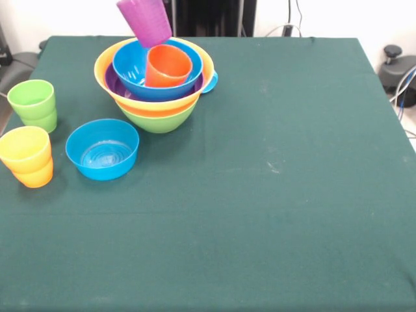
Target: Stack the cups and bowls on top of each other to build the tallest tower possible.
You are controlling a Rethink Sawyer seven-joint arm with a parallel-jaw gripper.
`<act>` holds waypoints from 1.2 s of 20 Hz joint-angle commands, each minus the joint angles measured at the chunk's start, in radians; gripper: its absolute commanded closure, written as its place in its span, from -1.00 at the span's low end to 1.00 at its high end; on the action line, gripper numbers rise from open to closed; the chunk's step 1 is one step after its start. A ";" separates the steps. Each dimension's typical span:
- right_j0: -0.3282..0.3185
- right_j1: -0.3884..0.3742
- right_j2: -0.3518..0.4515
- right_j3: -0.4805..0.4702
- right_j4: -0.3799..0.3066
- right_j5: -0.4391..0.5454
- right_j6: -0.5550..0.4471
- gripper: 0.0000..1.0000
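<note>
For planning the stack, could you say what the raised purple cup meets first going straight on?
Probably the orange cup inside the blue bowl, just below it, though depth is unclear; no gripper shows.

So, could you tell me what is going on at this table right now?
A tower of nested bowls is being built: lime green at the bottom, then yellow, purple and blue, with an orange cup inside. A purple cup hangs tilted above it; whatever holds it is out of view. A green cup, a yellow cup and a smaller blue bowl wait unstacked on the table.
</note>
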 commanded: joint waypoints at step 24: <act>0.081 0.055 0.047 -0.081 0.039 0.137 -0.138 1.00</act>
